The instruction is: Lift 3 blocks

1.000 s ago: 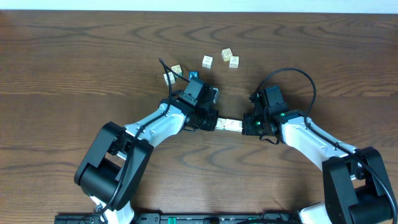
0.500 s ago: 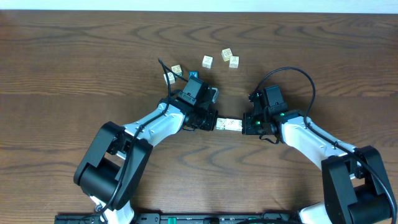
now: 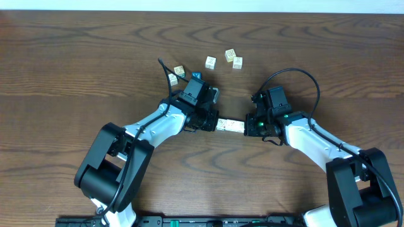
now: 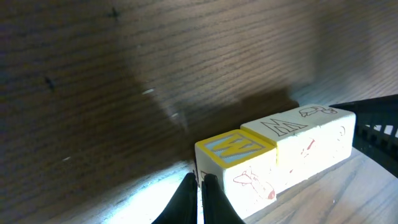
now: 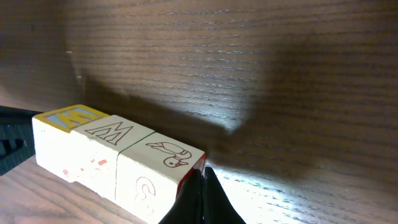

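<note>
Three cream-white blocks [image 3: 230, 125] form a tight end-to-end row between my two arms. In the left wrist view the nearest block [image 4: 236, 152] has a yellow W on a yellow-framed blue ground on top. The middle block [image 4: 283, 127] and the far block [image 4: 323, 115] continue the row to the right. My left gripper [image 4: 199, 179] is shut, its tips pressed on the W block's end face. My right gripper [image 5: 203, 171] is shut too, with its tips against the red-edged end of the bird-marked block [image 5: 161, 165]. A shadow lies on the wood apart from the row, which appears squeezed and held off the table.
Several loose cream cubes lie behind the arms: one [image 3: 210, 62], a pair [image 3: 234, 58] and two more [image 3: 176, 74] at the left. A blue cube [image 3: 196, 76] sits just behind the left wrist. The table's far edge [image 3: 202, 11] runs along the top.
Both grippers and the row between them have shifted slightly left and toward the far side. Both grippers stay shut against the row's ends.
</note>
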Robot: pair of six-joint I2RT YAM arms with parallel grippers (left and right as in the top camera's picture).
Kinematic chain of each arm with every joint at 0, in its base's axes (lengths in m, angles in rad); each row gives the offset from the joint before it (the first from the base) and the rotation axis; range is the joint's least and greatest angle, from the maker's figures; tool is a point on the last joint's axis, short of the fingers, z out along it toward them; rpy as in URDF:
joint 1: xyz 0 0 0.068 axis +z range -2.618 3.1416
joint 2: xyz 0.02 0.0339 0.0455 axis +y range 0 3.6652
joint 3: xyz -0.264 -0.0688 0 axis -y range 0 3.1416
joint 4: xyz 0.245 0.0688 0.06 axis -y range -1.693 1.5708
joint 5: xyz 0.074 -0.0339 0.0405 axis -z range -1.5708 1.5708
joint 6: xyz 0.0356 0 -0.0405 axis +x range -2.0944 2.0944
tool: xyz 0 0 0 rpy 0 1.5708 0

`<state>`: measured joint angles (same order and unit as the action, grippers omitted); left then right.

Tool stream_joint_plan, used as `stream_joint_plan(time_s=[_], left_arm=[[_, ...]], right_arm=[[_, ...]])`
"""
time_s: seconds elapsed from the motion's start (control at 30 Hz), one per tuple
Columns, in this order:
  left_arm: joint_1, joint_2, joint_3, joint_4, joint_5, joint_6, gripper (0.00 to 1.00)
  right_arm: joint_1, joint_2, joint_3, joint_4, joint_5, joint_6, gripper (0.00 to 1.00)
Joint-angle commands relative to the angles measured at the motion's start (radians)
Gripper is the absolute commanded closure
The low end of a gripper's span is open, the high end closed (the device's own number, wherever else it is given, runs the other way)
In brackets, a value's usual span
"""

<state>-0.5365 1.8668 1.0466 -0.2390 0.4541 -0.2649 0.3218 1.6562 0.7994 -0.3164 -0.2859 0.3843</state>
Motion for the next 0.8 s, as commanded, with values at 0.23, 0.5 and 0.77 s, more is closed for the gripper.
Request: stream_joint_plan(time_s=[0.23, 0.5, 0.77], left_arm=[[-0.032, 0.009, 0.026, 0.018, 0.138, 0.002, 0.93], [-0.032, 0.009, 0.026, 0.023, 0.159, 0.007, 0.93], [-0.031, 0.009, 0.027, 0.054, 0.225, 0.024, 0.93]], right_arm=[[0.048, 0.003, 0.018, 0.029, -0.230, 0.012, 0.99], [0.048, 0.003, 0.018, 0.029, -0.232, 0.006, 0.99], [0.048, -0.003, 0.018, 0.029, -0.239, -0.001, 0.99]])
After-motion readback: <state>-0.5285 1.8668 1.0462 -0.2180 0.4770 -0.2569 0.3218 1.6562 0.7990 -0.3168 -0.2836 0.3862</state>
